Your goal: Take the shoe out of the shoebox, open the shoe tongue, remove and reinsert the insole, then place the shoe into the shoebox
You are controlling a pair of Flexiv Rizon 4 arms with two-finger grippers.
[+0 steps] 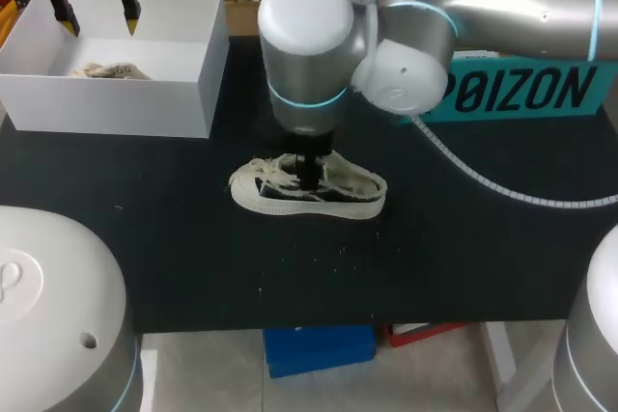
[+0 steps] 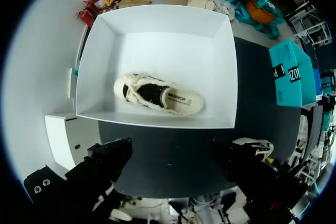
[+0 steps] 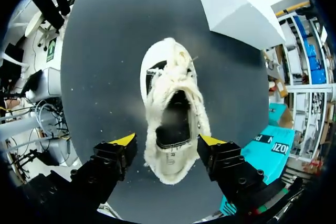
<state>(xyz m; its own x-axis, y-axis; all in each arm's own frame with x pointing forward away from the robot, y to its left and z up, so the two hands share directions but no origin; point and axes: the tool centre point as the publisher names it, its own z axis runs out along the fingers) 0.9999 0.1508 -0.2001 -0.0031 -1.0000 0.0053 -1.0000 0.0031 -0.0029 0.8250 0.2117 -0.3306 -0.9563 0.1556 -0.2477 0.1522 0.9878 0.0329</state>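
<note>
Shoe: the cream canvas low-top shoe with dark side panels (image 1: 352, 190) stands upright on its sole on the black-topped table (image 1: 483, 258), at the middle of the frame in the head view, toe towards frame left. It is out of the white cardboard shoebox (image 1: 106, 108), which sits well apart at the upper left.

Box contents: a second shoe of the same kind (image 2: 157, 95) lies inside the shoebox.

Right arm: enters from frame right and reaches to the middle. The right gripper (image 3: 167, 140) hangs directly over the shoe, released, with its yellow tips spread over the shoe's middle, one on each side. A gap shows at one side, so it grasps nothing.

Left arm: the left gripper (image 2: 178, 161) hovers above the near wall of the shoebox, spread wide and empty.

Other: a teal cardboard box (image 1: 570, 103) sits at the upper right edge of the table.

Shoe state: the loose cream laces (image 3: 173, 72) are bunched over the front. The mouth reads as a dark opening, and I cannot tell the tongue from the insole inside it.

Judgement: take-out is done. The step in hand looks like opening the tongue, ahead of pulling out the insole.

Next move calls for:
- lowering the right gripper into the mouth
- pinching only the tongue or the insole edge, not the laces
- probably the left gripper coming across to pin the shoe, since a light shoe is likely to lift when pulled
</note>
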